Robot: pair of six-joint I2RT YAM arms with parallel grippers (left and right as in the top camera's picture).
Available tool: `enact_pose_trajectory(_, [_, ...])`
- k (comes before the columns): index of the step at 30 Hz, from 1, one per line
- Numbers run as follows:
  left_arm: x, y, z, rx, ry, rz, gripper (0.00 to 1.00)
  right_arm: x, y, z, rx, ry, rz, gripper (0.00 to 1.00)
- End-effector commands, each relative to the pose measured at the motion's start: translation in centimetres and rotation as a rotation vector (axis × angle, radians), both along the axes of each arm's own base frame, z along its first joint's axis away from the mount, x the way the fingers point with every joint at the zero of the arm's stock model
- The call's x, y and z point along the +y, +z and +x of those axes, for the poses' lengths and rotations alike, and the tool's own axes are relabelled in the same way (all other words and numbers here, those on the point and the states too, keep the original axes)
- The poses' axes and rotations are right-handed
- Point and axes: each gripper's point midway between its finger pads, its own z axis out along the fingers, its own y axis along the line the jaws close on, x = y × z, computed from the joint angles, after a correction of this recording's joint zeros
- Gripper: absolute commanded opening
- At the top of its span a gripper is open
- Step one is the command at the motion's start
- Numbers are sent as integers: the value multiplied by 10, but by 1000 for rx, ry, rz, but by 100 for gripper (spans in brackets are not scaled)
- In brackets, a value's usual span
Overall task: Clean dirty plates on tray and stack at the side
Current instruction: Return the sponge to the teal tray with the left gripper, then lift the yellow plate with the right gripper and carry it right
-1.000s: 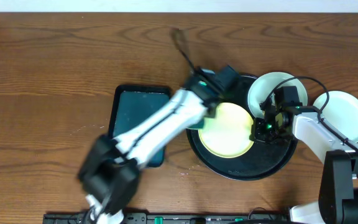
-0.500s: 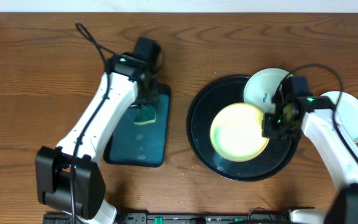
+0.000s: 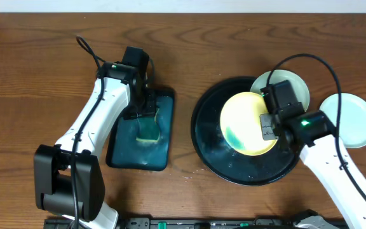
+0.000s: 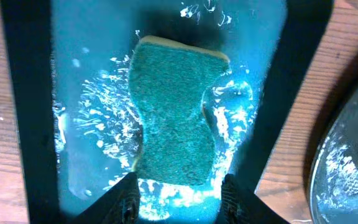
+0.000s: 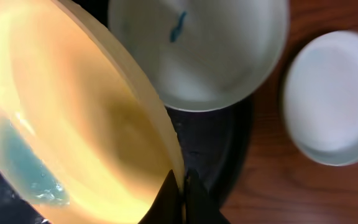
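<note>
Right claw [image 5: 180,190] pinched on rim of yellow plate [image 3: 246,124]; plate tilted above black tray [image 3: 208,152], blue film on it, possibly soap. Left claw [image 4: 180,199] parted over sponge [image 4: 176,118] on teal tray [image 3: 164,152]. Grip firmly, centre over white plate [image 3: 351,121] on table [image 3: 43,63].

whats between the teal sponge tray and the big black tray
Nothing but a narrow bare strip of wood tabletop lies between the teal tray and the black tray. The overhead view shows it best.

You will find no text, label, brand mark, number or sign that can be read in any view
</note>
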Motion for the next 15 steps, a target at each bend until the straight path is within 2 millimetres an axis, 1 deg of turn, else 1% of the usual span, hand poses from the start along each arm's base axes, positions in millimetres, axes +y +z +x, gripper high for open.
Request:
enact_pose_trajectory(1, [-6,0,-2,10,-34,-43,45,-9,19,5,-83,4,-152,1])
enact_pose_trajectory(4, [-13,3,-4,14,-37,-83,48,-3,26,4,-113,37,-211,1])
enact_pose_trajectory(5, [-14,4,-4,14,-38,-94,49,-1,31,3,-127,50,-240,1])
enact_pose_trajectory(9, [-18,12,-4,-4,-41,-119,50,4,51,1,-198,94,-388,1])
enact_pose_trajectory(11, [-18,19,-4,-24,-42,-124,50,6,61,-1,-238,116,-465,1])
enact_pose_trajectory(15, [-18,34,-4,-71,-51,-131,55,17,77,-7,-305,172,-570,1])
